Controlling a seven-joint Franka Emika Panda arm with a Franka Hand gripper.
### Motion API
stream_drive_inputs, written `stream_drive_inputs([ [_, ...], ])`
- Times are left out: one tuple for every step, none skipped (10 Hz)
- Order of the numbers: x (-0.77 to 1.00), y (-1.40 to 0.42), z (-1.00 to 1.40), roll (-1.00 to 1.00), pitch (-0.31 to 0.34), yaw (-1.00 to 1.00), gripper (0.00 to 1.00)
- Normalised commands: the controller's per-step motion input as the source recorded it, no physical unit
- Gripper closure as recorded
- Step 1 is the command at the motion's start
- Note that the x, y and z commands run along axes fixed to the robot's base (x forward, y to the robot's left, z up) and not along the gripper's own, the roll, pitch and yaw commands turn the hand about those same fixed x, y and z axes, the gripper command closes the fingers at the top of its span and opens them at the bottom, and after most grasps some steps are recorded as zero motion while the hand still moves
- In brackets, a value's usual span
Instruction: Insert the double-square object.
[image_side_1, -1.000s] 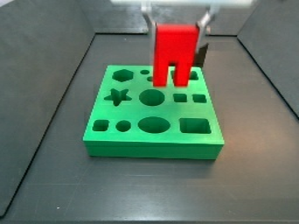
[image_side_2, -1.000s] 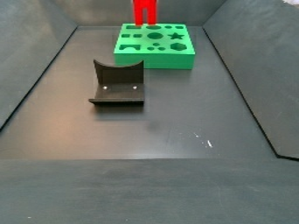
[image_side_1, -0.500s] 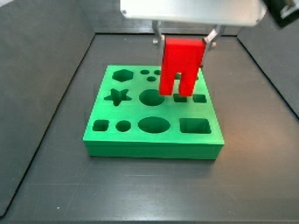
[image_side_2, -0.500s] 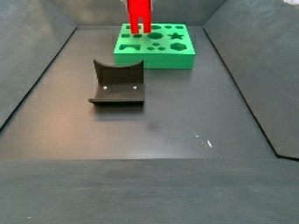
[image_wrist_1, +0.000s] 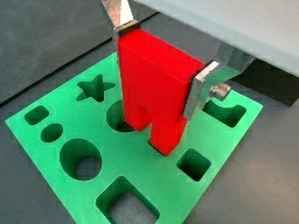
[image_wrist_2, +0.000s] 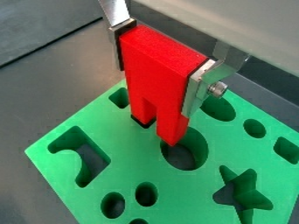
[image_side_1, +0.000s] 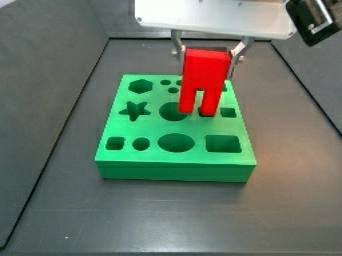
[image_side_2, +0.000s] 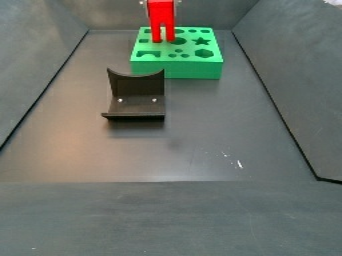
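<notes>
We are seeing a dark grey curved block (image_side_2: 134, 96) sitting on the dark floor (image_side_2: 187, 160), well apart from the green board (image_side_2: 178, 57) with shaped holes at the far end. Dark walls (image_side_2: 40, 70) are rising along both sides of the floor.

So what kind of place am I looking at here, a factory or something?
More likely a robot test bench than a factory: a dark walled tray holds only a green board with shaped holes and a dark grey curved block. Above the board, the gripper has its jaws clamped on a red double-square object.
</notes>
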Motion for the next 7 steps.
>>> stream_drive_inputs([
  [0.42, 0.00, -0.34, 0.01, 0.026, 0.00, 1.00],
  [0.45, 0.00, -0.34, 0.08, 0.044, 0.00, 1.00],
  [0.49, 0.00, -0.33, 0.08, 0.056, 0.00, 1.00],
  [0.47, 0.00, -0.39, 0.04, 0.029, 0.00, 1.00],
  [0.52, 0.00, -0.43, 0.02, 0.010, 0.00, 1.00],
  [0.48, 0.00, -0.42, 0.01, 0.000, 0.00, 1.00],
  [0.43, 0.00, -0.39, 0.00, 0.000, -0.04, 1.00],
])
